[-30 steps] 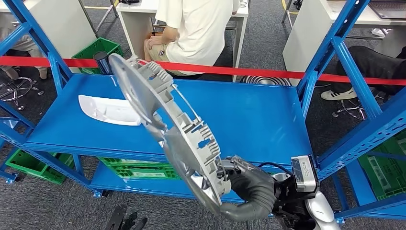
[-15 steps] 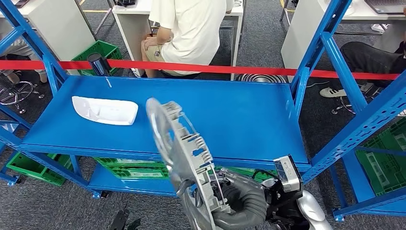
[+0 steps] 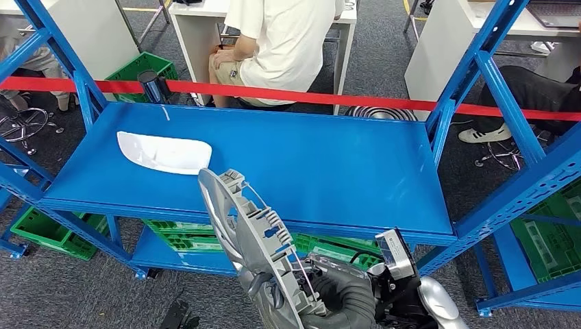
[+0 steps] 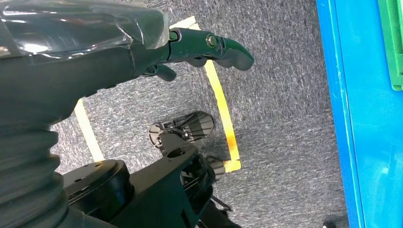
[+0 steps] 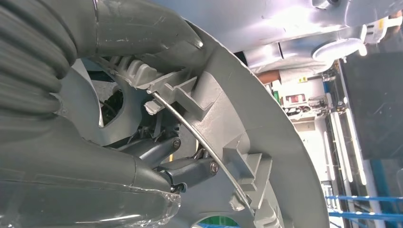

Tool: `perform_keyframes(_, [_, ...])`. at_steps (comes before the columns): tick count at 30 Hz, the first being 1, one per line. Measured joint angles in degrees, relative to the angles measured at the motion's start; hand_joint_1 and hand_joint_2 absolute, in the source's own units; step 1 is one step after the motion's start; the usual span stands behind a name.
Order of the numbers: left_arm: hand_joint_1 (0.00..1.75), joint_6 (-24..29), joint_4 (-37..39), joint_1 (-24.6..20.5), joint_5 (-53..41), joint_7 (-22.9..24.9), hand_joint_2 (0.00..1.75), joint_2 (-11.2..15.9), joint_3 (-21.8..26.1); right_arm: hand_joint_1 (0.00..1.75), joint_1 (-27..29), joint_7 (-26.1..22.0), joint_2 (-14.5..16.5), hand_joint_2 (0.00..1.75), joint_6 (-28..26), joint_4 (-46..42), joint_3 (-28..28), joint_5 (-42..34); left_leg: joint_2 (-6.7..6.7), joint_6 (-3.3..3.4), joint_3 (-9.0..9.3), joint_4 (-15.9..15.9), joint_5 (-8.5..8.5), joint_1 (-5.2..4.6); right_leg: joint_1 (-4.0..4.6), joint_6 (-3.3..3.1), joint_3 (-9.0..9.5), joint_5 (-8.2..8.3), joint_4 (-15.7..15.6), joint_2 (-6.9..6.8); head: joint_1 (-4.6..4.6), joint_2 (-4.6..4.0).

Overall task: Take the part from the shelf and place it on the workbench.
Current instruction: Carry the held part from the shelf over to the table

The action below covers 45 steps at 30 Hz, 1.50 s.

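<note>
Head view: one silver part, one white part.

One grey round part, one white part at ten o'clock, several green crates.

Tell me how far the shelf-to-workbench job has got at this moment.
Done: the grey round part is off the blue shelf, gripped by the right hand at its lower rim and held on edge in front of the shelf. In hand: carrying it. Left: setting it on the workbench, not reached yet. A white part lies on the shelf. The left hand hangs over the floor, holding nothing.
</note>
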Motion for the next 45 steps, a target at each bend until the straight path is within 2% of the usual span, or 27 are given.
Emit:
perform_keyframes(2, [0.00,0.3,0.0,0.0,-0.2,0.0,1.75,0.0,-0.3,1.75,0.1,0.0,-0.1,1.75,0.3,0.0,0.1,0.0,-0.02,-0.59,-0.25,0.6,-0.38,-0.25,0.08,-0.29,3.14,1.74,-5.9,-0.02,-0.03,0.00])
perform_keyframes(5, [0.00,0.6,0.1,0.0,-0.6,-0.1,1.75,0.1,-0.7,1.75,0.4,-0.1,-0.4,1.75,0.8,0.1,0.2,-0.4,0.01,-1.28,-0.52,0.9,-0.54,-0.25,0.17,-1.28,3.54,2.16,-6.8,0.10,-0.07,0.00])
perform_keyframes(7, [0.00,0.7,0.1,0.0,-0.8,0.0,1.75,0.1,-0.9,1.75,0.7,-0.2,-0.5,1.75,1.8,0.1,0.2,-1.3,0.01,-1.93,-1.10,2.6,-1.98,0.00,-0.16,-1.79,3.62,2.43,-6.9,0.09,-0.14,0.00])
perform_keyframes(10, [0.00,0.8,0.1,0.0,-1.0,0.3,1.75,0.1,-1.2,1.75,1.1,-0.4,-0.6,1.75,4.0,0.1,0.3,-3.0,0.02,-2.95,-5.15,12.5,-7.88,0.45,-0.25,-2.13,3.53,2.66,-6.9,0.03,-0.27,0.00])
perform_keyframes(11, [0.00,0.9,0.2,0.1,-1.0,0.6,1.75,0.1,-1.3,1.75,1.2,-0.5,-0.7,1.75,4.7,0.1,0.4,-3.8,0.02,-3.14,-6.53,15.9,-9.27,0.56,-0.20,-2.13,3.47,2.66,-6.9,0.04,-0.26,0.00])
perform_keyframes(12, [0.00,1.0,0.2,0.2,-1.0,0.9,1.75,0.1,-1.4,1.75,1.2,-0.5,-0.7,1.75,5.4,0.1,0.5,-4.6,0.02,-3.20,-7.07,17.6,-9.57,0.61,-0.17,-2.12,3.46,2.67,-6.9,0.05,-0.27,0.00])
perform_keyframes(13, [0.00,1.1,0.2,0.2,-0.9,1.1,1.75,0.1,-1.4,1.75,1.2,-0.6,-0.7,1.75,5.9,0.0,0.6,-5.5,0.02,-3.14,-6.56,16.9,-8.75,0.63,-0.15,-2.11,3.48,2.68,-6.8,0.07,-0.27,0.00])
perform_keyframes(14, [0.00,1.2,0.2,0.3,-0.9,1.3,1.75,0.2,-1.4,1.75,1.1,-0.5,-0.6,1.75,6.2,0.0,0.7,-6.2,0.01,-2.95,-4.93,14.0,-6.99,0.62,-0.13,-2.10,3.54,2.68,-6.8,0.11,-0.27,0.00])
perform_keyframes(16, [0.00,1.6,0.2,0.3,-0.8,1.4,1.75,0.4,-1.4,1.75,0.9,-0.4,-0.4,1.75,6.6,-0.2,1.1,-7.3,-0.11,-2.25,-0.54,5.7,-3.42,0.48,0.02,-1.95,3.61,2.77,-6.8,0.17,-0.25,0.00])
perform_keyframes(18, [0.00,1.9,0.2,0.3,-0.7,1.5,1.75,0.6,-1.4,1.75,0.4,-0.1,-0.1,1.75,6.7,-0.4,1.5,-8.0,-0.27,-1.61,1.52,1.4,-2.05,0.14,0.15,-1.51,3.35,3.04,-6.8,0.16,-0.24,0.00])
perform_keyframes(21, [0.00,2.2,0.1,0.6,-0.5,1.5,1.75,0.8,-1.4,1.75,-0.4,0.0,0.2,1.75,6.8,-0.7,1.9,-8.8,-0.20,-0.72,1.20,0.6,-1.24,-0.09,0.09,-0.45,2.89,3.56,-6.8,0.11,-0.23,0.00])
perform_keyframes(22, [0.00,2.3,0.1,0.6,-0.5,1.5,1.75,0.8,-1.4,1.75,-0.6,0.1,0.3,1.75,6.8,-0.8,2.0,-9.0,-0.10,-0.28,1.06,0.2,-0.68,-0.02,0.09,-0.35,2.46,2.96,-6.2,0.08,-0.19,0.00])
perform_keyframes(24, [0.00,2.3,0.1,0.6,-0.5,1.5,1.75,0.8,-1.4,1.75,-1.2,0.1,0.3,1.75,6.9,-0.9,2.2,-9.2,0.11,0.42,0.40,-0.4,0.39,0.16,0.10,-0.87,0.46,-0.39,-1.7,0.02,-0.08,0.00])
perform_keyframes(26, [0.00,2.3,0.0,0.5,-0.5,1.5,1.75,0.8,-1.4,1.75,-1.6,0.1,0.4,1.75,7.1,-1.0,2.4,-9.2,0.20,0.75,-0.90,-0.3,1.26,-0.06,0.08,-1.21,-2.26,-4.52,6.0,0.03,-0.01,0.00])
perform_keyframes(27, [0.00,2.3,0.0,0.5,-0.5,1.5,1.75,0.8,-1.4,1.75,-1.8,0.1,0.5,1.75,7.1,-1.0,2.5,-9.3,0.23,0.77,-1.59,-0.2,1.70,-0.14,0.07,-1.02,-2.91,-5.61,8.8,0.03,-0.01,0.00])
perform_keyframes(28, [0.00,2.3,-0.1,0.5,-0.5,1.5,1.75,0.8,-1.4,1.75,-2.0,0.2,0.6,1.75,7.1,-1.0,2.6,-9.3,0.24,0.72,-2.28,-0.1,2.12,-0.19,0.06,-0.57,-2.54,-5.74,9.6,0.02,-0.01,0.00])
perform_keyframes(29, [0.00,2.3,-0.1,0.5,-0.5,1.5,1.75,0.8,-1.4,1.75,-2.2,0.2,0.7,1.75,7.1,-1.0,2.7,-9.3,0.24,0.60,-2.98,0.1,2.51,-0.21,0.05,0.03,-0.93,-4.92,8.0,0.02,-0.01,0.00])
perform_keyframes(31, [0.00,2.3,-0.3,0.5,-0.5,1.5,1.75,0.8,-1.5,1.75,-2.9,0.3,1.0,1.75,7.0,-1.1,2.9,-9.3,0.22,0.19,-4.30,0.8,3.18,-0.24,0.02,0.67,4.68,-3.05,-0.2,0.00,-0.01,0.00])
perform_keyframes(33, [0.00,2.3,-0.4,0.5,-0.5,1.5,1.75,0.8,-1.5,1.75,-3.5,0.6,1.4,1.75,6.8,-1.3,3.1,-9.5,0.21,-0.42,-5.16,1.4,3.85,-0.34,0.26,0.03,8.34,-2.38,-6.3,0.04,-0.06,0.00])
perform_keyframes(36, [0.00,2.3,-0.4,0.5,-0.5,1.7,1.75,0.8,-1.5,1.75,-4.0,1.1,1.9,1.75,6.6,-1.7,3.2,-9.7,0.14,-1.51,-5.64,1.5,4.81,-0.21,0.42,-1.40,7.88,-1.72,-7.2,0.07,0.03,0.00])
perform_keyframes(37, [0.00,2.3,-0.4,0.6,-0.5,1.7,1.75,0.9,-1.6,1.75,-4.1,1.1,2.0,1.75,6.6,-1.7,3.3,-9.8,0.10,-1.91,-5.98,1.8,4.22,-0.07,0.28,-1.95,7.50,-1.21,-7.2,0.03,0.00,0.00])
perform_keyframes(39, [0.00,2.3,-0.4,0.6,-0.5,1.9,1.75,1.0,-1.7,1.75,-4.3,1.2,2.3,1.75,6.6,-1.8,3.3,-9.8,0.02,-2.76,-7.28,5.3,-0.18,0.26,-0.08,-2.91,6.48,0.09,-7.3,-0.08,-0.06,0.00])
perform_keyframes(41, [0.00,2.3,-0.4,0.6,-0.4,2.0,1.75,1.0,-1.9,1.75,-4.3,1.3,2.5,1.75,6.7,-1.8,3.3,-9.8,0.02,-3.53,-8.94,12.4,-5.97,0.52,-0.01,-3.19,5.14,1.35,-7.3,-0.10,-0.19,0.00])
perform_keyframes(42, [0.00,2.3,-0.4,0.6,-0.4,2.0,1.75,1.0,-2.0,1.75,-4.3,1.3,2.6,1.75,6.7,-1.8,3.3,-9.8,0.03,-3.76,-9.36,15.7,-7.41,0.61,0.01,-3.11,4.38,1.94,-7.2,-0.09,-0.21,0.00])
perform_keyframes(43, [0.00,2.3,-0.4,0.6,-0.3,2.1,1.75,1.0,-2.0,1.75,-4.3,1.4,2.6,1.75,6.7,-1.8,3.3,-9.8,0.03,-3.86,-9.01,17.6,-7.49,0.66,0.02,-2.99,3.63,2.52,-7.1,-0.08,-0.22,0.00])
perform_keyframes(44, [0.00,2.3,-0.4,0.5,-0.2,2.1,1.75,1.1,-2.1,1.75,-4.3,1.4,2.6,1.75,6.7,-1.8,3.3,-9.8,0.03,-3.82,-7.63,17.3,-6.53,0.68,0.02,-2.83,2.93,3.04,-7.1,-0.05,-0.22,0.00])
perform_keyframes(45, [0.00,2.3,-0.4,0.5,-0.1,2.1,1.75,1.1,-2.1,1.75,-4.3,1.4,2.6,1.75,6.8,-1.8,3.3,-9.9,0.02,-3.63,-5.13,14.8,-5.09,0.68,0.03,-2.66,2.30,3.56,-7.1,-0.02,-0.23,0.00])
